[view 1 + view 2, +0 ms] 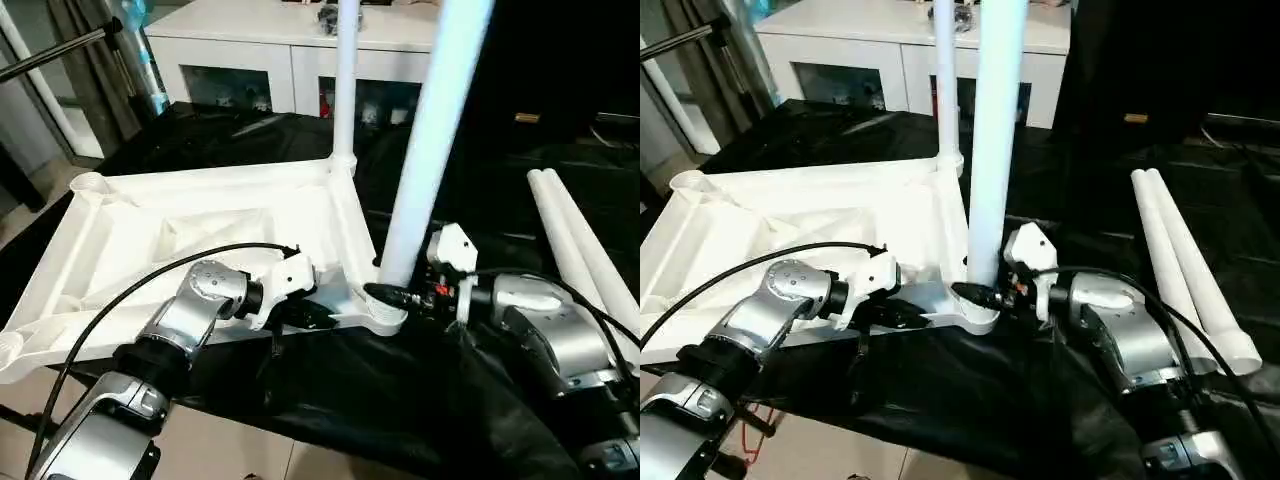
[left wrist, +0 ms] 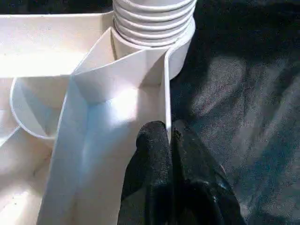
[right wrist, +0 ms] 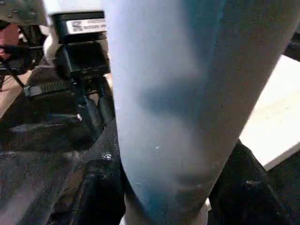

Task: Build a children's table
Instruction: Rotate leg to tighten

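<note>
The white tabletop (image 1: pixel 200 230) lies underside up on a black cloth. One white leg (image 1: pixel 345 80) stands in its far right corner socket. A second leg (image 1: pixel 432 140) stands tilted in the near right socket (image 1: pixel 385 312). My right gripper (image 1: pixel 395 292) is shut on this leg just above the socket; in the right wrist view the leg (image 3: pixel 178 93) sits between both black fingers (image 3: pixel 101 187). My left gripper (image 2: pixel 169 136) is shut on the tabletop's thin rim wall (image 2: pixel 166 89) beside that socket, and it also appears in the head view (image 1: pixel 318 315).
Two loose white legs (image 1: pixel 585 250) lie side by side on the cloth at the right. A white cabinet with glass doors (image 1: pixel 250 55) stands behind the work. A metal bar (image 1: pixel 50 55) crosses the far left. The cloth's front edge (image 1: pixel 330 430) drops to the floor.
</note>
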